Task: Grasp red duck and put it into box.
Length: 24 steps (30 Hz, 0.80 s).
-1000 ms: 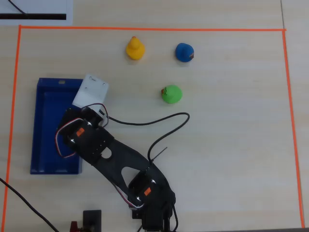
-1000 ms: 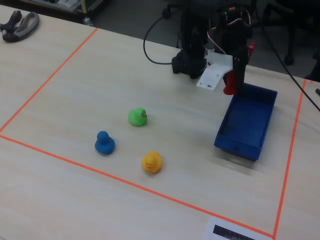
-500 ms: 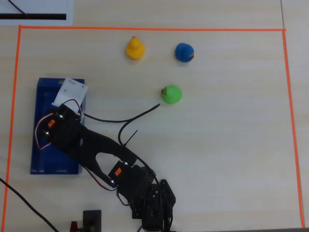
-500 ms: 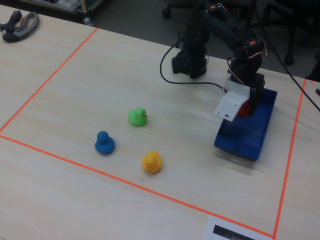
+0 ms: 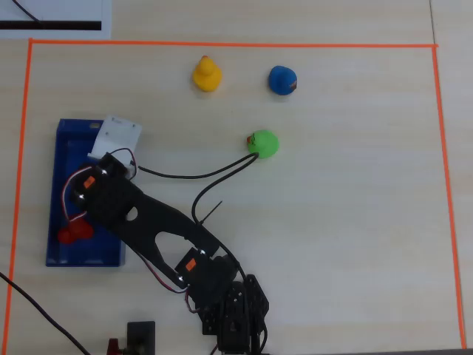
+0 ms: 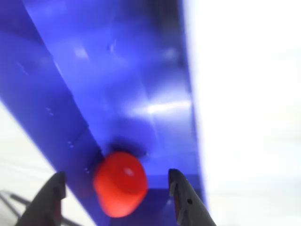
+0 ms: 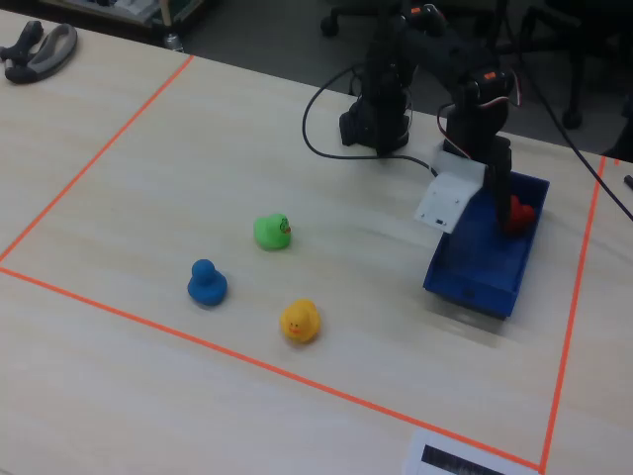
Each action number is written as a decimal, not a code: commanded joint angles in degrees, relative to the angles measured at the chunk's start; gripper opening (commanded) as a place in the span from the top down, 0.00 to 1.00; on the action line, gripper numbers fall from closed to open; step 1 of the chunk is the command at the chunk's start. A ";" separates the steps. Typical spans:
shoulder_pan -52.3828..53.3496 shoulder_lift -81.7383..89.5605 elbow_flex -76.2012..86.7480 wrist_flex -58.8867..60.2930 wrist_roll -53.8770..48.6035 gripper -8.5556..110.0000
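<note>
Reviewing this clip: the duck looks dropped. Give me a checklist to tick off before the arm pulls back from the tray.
1. Red duck inside the box: ok, it lies on the blue floor in all views.
2. Tool released: ok, fingers spread, gaps either side of the duck in the wrist view.
3. Duck settled and still: cannot tell, wrist view is blurred.
4. Green duck, blue duck, yellow duck outside the box: ok.
5. Cable clear of the green duck: ok, its loop only overlaps it in the overhead view.

Pale wood-grain desk (image 7: 148, 148) under even indoor light, orange tape border (image 5: 222, 44) marking a rectangle, white printed sheet (image 5: 55, 16) at one edge, dark floor and office chair bases (image 7: 341, 18) beyond
</note>
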 commanded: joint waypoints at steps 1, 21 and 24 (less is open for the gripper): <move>4.04 8.96 -2.11 3.43 -3.25 0.71; 46.05 69.43 45.53 -6.06 -46.05 0.93; 49.04 77.96 60.21 -10.28 -50.45 0.93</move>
